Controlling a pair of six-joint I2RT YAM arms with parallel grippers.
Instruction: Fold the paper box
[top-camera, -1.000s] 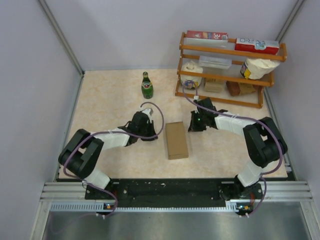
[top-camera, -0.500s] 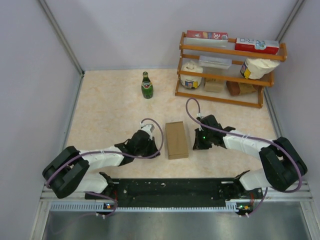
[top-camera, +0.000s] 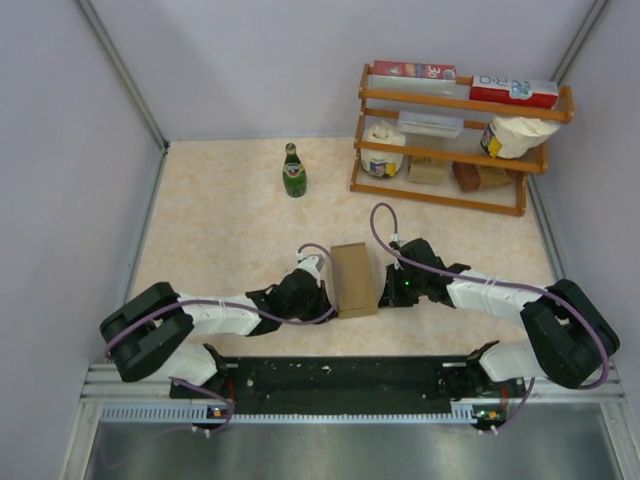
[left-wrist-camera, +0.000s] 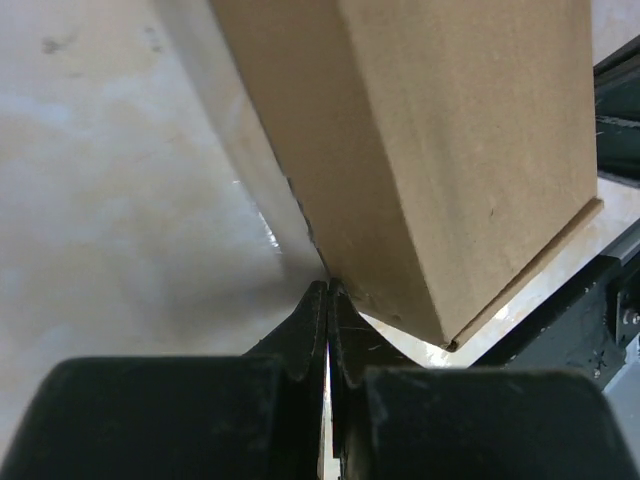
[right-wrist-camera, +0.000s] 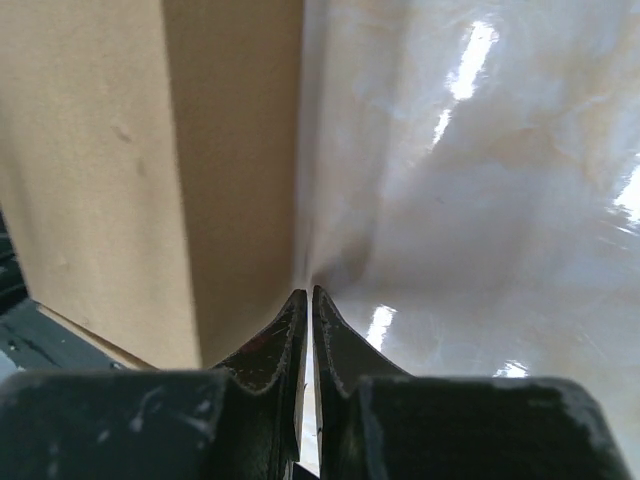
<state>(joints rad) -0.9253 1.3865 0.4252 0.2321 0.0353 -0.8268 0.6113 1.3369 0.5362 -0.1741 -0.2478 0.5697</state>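
The paper box (top-camera: 353, 280) is a closed oblong brown cardboard box lying flat near the table's front middle. My left gripper (top-camera: 322, 291) is shut and empty, its tips against the box's left side wall low down; the box fills the left wrist view (left-wrist-camera: 440, 150) above the gripper (left-wrist-camera: 328, 288). My right gripper (top-camera: 384, 292) is shut and empty, its tips at the foot of the box's right side wall; the box (right-wrist-camera: 150, 170) stands left of the gripper (right-wrist-camera: 303, 294) in the right wrist view.
A green bottle (top-camera: 293, 171) stands at the back middle. A wooden rack (top-camera: 455, 140) at the back right holds printed cartons, bags and small packs. The black rail (top-camera: 340, 375) runs along the table's front edge, just in front of the box's near end.
Both arms have moved toward the table's front. The left gripper went right to the box's left side; the right gripper came forward beside its right side. The box has hardly moved.
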